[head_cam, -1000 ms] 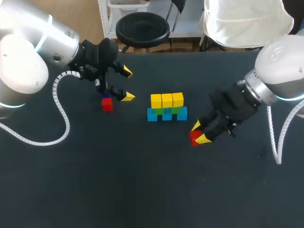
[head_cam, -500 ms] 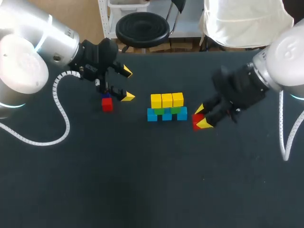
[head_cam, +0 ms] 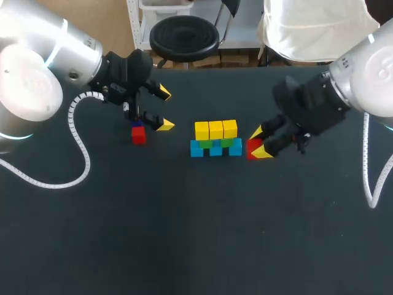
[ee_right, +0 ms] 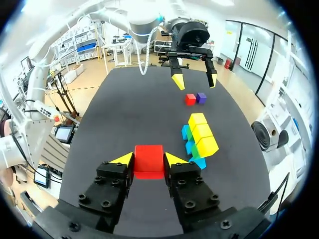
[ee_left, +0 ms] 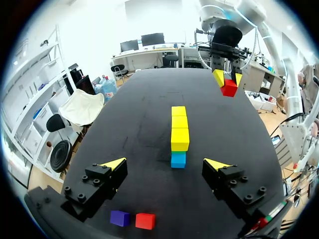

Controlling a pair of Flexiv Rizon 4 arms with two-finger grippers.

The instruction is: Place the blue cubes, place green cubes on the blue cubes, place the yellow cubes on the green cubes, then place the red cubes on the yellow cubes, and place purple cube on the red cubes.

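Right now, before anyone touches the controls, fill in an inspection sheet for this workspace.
Surface: black table.
Job's things: yellow cubes on green cubes on blue cubes; red cube and purple cube side by side near left gripper.
Clutter: nothing seen.
Grippers: left gripper open; right gripper shut on second red cube, beside the stack.
Cables: left coiled cable and right coiled cable trail over the table.
Surroundings: nothing seen reaching over the table.

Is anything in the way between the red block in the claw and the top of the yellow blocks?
No, nothing I can see. The right claw holds the red cube close beside the yellow cubes. Their tops are bare, and only open table lies between.
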